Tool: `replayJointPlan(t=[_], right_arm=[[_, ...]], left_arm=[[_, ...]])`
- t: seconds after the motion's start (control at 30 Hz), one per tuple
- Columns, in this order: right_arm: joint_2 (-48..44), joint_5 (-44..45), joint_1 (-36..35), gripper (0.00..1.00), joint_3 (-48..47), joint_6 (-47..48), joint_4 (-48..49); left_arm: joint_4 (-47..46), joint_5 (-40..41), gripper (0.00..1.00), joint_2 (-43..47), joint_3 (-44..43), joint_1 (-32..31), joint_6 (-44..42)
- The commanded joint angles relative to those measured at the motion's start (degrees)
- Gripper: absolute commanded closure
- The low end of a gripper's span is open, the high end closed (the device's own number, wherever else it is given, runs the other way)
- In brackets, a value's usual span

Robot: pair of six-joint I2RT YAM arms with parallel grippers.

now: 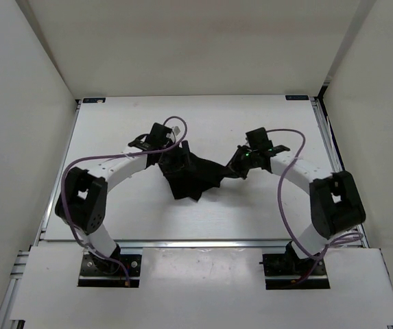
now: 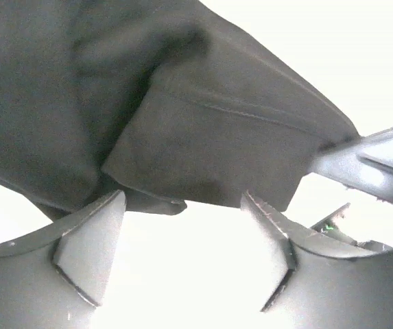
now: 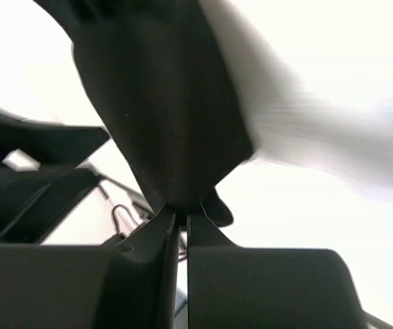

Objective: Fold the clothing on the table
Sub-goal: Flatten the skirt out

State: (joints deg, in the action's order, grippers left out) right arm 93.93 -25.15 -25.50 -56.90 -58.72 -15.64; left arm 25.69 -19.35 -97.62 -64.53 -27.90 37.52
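**Bench state: right side pinched on cloth, left side open**

Surface: the table (image 1: 114, 205) is flat, white and matte. Metal rails (image 1: 328, 147) run along its left, right and near edges. Plain white walls (image 1: 18, 103) close it in on the left, right and far sides. A white cover panel (image 1: 196, 274) lies across the near edge between my two bases.

Task item: the clothing (image 1: 193, 177) sits bunched near the middle of the table, between my two wrists. It is a crumpled dark heap with points sticking out, not spread flat.

Left gripper (image 1: 171, 156): at the cloth's far-left corner. In the left wrist view my fingers (image 2: 90, 240) stand wide apart, with a folded, hemmed edge of the clothing (image 2: 203, 137) just beyond the tips. Nothing lies between the pads.

Right gripper (image 1: 236, 166): at the cloth's right point. In the right wrist view my fingers (image 3: 162, 260) are together, and a tapering tip of the clothing (image 3: 162, 123) is pinched at the tips, with the fabric fanning out beyond them.

Open room: bare white table lies on every side of the heap, widest toward the far edge and the near-left. My purple cables (image 1: 285, 199) loop above each forearm.
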Motion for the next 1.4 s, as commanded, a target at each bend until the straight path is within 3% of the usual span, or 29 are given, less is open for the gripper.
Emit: replayJointPlan(t=[0.0,0.2,0.33,0.47,0.6,0.73,0.9,1.0,1.23,1.37], right_arm=[[-6.21,4.31,2.73,1.0,-0.31,7.82,-9.22],[-12.28,6.51,7.47,1.0,0.56,13.89,-17.23],[-11.49,6.34,9.5,1.0,3.37,16.0,-18.64],[-12.1,5.99,11.86,1.0,6.62,16.26,-16.36],[-13.24,6.07,13.01,1.0,7.51,16.0,-16.09],[-13.6,6.34,12.84,1.0,6.99,16.35,-16.79],[-13.6,6.07,12.58,1.0,7.25,15.92,-16.88],[-13.86,5.99,12.23,1.0,6.81,15.74,-17.41],[-14.92,5.81,12.67,1.0,6.63,16.87,-19.34],[-15.35,5.99,13.46,1.0,7.07,17.67,-20.13]], left_arm=[[0.24,-3.41,0.2,7.88,-3.41,0.3,-3.94],[-5.73,-9.03,0.19,11.4,5.72,5.22,-0.78],[-7.76,-10.78,0.2,10.71,7.75,3.3,-0.69],[-10.91,-13.34,0.49,8.07,8.81,-0.48,3.16],[-15.84,-12.21,0.55,7.54,11.0,-3.65,11.68],[-9.28,-4.39,0.56,6.66,6.98,-5.84,12.06],[-5.22,5.72,0.32,4.73,5.91,-8.04,12.14],[-6.26,8.36,0.3,2.97,6.7,-8.92,13.1],[-10.83,10.39,0.38,0.59,9.51,-9.01,17.24],[-12.42,8.46,0.54,0.41,8.99,-9.28,19.34]])
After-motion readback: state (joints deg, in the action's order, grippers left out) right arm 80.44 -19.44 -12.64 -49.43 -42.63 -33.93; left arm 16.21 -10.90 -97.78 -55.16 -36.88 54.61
